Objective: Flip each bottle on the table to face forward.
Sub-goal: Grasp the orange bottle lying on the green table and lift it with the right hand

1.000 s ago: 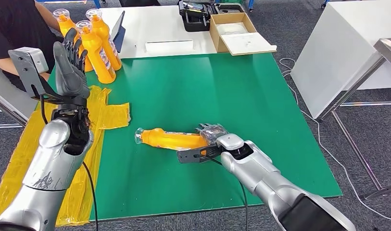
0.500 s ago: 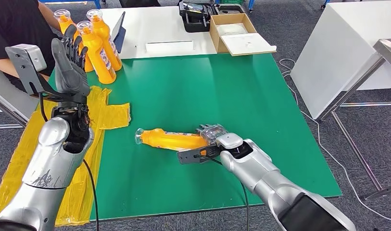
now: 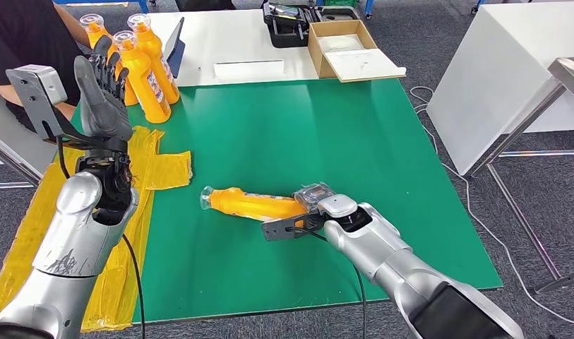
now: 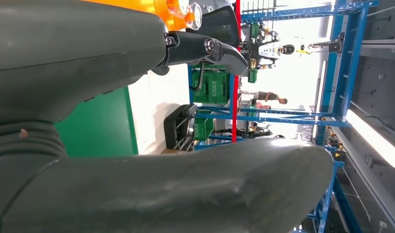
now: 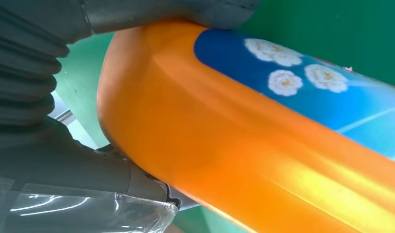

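The right robot hand (image 3: 313, 200) is wrapped around the base end of the lying bottle (image 3: 252, 205) — the right wrist view shows its thumb (image 5: 137, 12) on one side of the orange body (image 5: 244, 145) and a finger curled under the other, so it holds the bottle rather than merely touching it. From this hand the bottle runs away toward the robot's left, its long axis roughly level across the green desk (image 3: 305, 120), with the clear cap (image 3: 207, 199) at the far end from the grip. The body lies on its side, and a strip of the label shows along its upper edge in the head view; in the wrist view the blue label with white flowers (image 5: 287, 73) is turned partly away from the desk. Whether the front already faces forward I cannot tell.

The coming move likely turns on this axis: a roll about the bottle's length needs only a wrist turn, since the grip sits at one end and the cap end is free.

The left robot hand (image 3: 100, 95) is raised well apart from the bottle, fingers straight and spread, holding nothing. Beyond it from the bottle stand three upright bottles (image 3: 144, 67), near the desk's far left corner, beside a yellow sheet (image 3: 160, 166). The right robot hand is by far the nearer to the lying bottle.
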Tool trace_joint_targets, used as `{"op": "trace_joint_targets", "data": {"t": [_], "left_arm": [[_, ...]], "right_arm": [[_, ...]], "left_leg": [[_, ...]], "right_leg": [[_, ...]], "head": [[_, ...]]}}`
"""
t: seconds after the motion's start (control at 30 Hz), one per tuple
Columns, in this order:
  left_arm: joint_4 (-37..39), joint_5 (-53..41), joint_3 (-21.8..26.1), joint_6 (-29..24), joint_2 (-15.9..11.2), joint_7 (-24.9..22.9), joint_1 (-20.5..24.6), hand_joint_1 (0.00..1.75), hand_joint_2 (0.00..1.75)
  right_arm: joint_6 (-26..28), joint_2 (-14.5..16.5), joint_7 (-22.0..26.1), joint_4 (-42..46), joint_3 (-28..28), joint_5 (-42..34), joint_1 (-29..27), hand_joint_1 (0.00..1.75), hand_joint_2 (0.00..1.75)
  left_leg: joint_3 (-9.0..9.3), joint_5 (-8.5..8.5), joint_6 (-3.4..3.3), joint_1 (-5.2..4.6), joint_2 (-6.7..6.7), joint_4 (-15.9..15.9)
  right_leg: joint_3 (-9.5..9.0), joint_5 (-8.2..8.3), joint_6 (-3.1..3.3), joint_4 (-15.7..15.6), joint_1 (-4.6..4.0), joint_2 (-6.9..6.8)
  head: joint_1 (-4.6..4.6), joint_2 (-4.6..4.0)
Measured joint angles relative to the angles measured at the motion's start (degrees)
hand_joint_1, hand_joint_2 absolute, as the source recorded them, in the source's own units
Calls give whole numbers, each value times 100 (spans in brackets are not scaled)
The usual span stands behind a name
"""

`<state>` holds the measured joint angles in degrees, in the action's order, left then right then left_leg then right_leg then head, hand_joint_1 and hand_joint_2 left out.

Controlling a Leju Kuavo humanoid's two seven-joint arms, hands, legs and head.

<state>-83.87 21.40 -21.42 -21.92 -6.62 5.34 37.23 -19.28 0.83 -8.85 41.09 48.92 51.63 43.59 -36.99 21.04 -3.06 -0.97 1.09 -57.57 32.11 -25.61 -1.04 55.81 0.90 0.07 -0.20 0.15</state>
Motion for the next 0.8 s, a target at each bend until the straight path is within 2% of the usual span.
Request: {"op": "trace_joint_targets", "data": {"t": [0.37,0.53,0.8], "left_arm": [[-69,177,28,-11,-16,-52,-36,0,0],[-152,364,66,80,-86,-127,-132,0,0],[-387,747,86,275,-209,-234,-298,0,0]], "right_arm": [[218,-60,-257,115,-38,-305,-59,175,175],[316,-379,-344,587,-342,-840,-206,175,175],[478,-797,-356,1631,-1164,-1933,-414,175,175]], "left_leg": [[2,0,0,0,3,0],[-11,-4,-5,-4,10,0],[-36,-6,-8,-6,0,-1]], "right_leg": [[-3,0,0,0,0,-2],[-3,3,-5,2,0,-5],[10,8,-13,3,0,-2]], "head": [[-1,0],[1,0],[0,0]]}}
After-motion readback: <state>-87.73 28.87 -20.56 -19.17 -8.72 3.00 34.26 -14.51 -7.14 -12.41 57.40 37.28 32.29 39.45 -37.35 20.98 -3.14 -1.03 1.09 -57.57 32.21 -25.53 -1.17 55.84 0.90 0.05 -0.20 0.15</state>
